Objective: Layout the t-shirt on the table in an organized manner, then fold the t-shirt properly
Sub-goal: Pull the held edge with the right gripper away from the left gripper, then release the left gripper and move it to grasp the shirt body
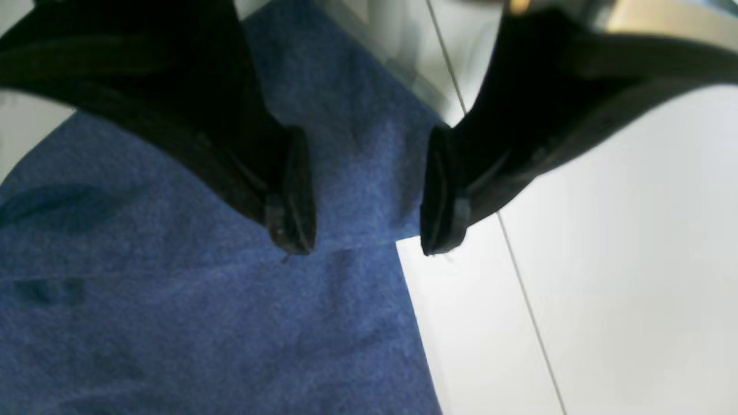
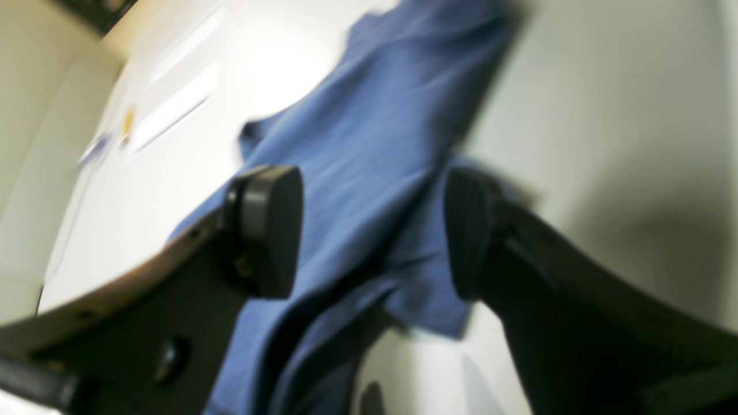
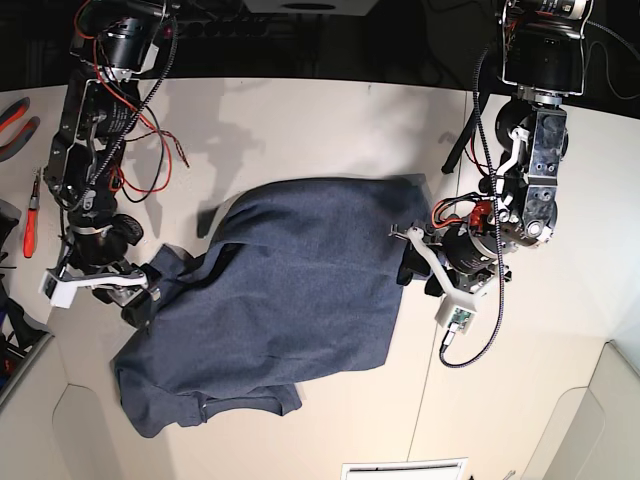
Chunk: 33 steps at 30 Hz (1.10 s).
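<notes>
- The shirt is lying across the middle of the table, plain side up, no lettering showing, so the printed side is likely facing down.
- It is sitting askew rather than square: one sleeve is poking out at the lower edge in the base view, and the cloth on that view's left is bunching into folds beside the right gripper.
- The right gripper is hovering at that bunched edge with its jaws standing wide apart; in its wrist view the round pads are straddling a ridge of blue cloth without pinching it. That view is blurring, so whether a pad is grazing the cloth I cannot tell.
- Over on the other side, the left gripper is parked at the opposite edge, jaws apart too, with nothing between them but open air above the cloth.
- Its wrist view is showing a stepped edge just beneath the fingertips, with bare table and the dark seam line beside it. That looks like a deliberate choice of spot: an edge is the easiest place to pinch and pull.
- With both arms flanking opposite edges, the layout looks unfinished, in my judgement; the spreading is the step in hand and folding is not yet begun.
- Next call: each side needing a clean pinch on one layer, since grabbing the bunched folds could drag the whole shirt.
</notes>
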Each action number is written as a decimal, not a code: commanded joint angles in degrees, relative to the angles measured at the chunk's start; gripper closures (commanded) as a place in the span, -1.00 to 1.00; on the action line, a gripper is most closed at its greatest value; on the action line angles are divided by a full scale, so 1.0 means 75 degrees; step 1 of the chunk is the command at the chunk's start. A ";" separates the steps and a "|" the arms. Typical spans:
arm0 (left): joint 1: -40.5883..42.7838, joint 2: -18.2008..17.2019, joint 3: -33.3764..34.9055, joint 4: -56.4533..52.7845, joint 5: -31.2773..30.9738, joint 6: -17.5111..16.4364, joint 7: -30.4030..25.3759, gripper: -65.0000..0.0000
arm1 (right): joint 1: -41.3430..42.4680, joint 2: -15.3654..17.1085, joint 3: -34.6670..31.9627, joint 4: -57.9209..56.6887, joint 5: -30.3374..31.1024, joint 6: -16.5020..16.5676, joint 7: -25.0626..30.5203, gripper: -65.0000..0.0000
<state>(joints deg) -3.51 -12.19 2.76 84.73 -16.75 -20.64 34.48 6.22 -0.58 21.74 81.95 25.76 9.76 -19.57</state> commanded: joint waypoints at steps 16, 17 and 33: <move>-0.0149 -0.0029 -0.0020 0.0125 -0.0251 -0.0026 -0.0227 -0.01 | 0.2215 0.0621 0.0507 -0.4532 0.0624 0.0930 0.0743 -0.17; -0.0149 -0.0029 -0.0020 0.0125 -0.0248 -0.0026 -0.0224 -0.01 | 0.2308 0.0583 0.0504 -0.4642 0.0621 0.0930 0.0758 -0.17; -0.1072 0.0163 -0.0012 -0.0096 -0.0455 -0.0023 -0.0708 0.85 | 0.1626 0.0475 0.0501 -0.4331 0.0906 0.1606 0.0312 1.00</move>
<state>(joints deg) -10.24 -10.96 2.68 83.20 -19.33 -20.64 30.46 17.23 2.68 25.50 48.38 31.92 21.08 -17.78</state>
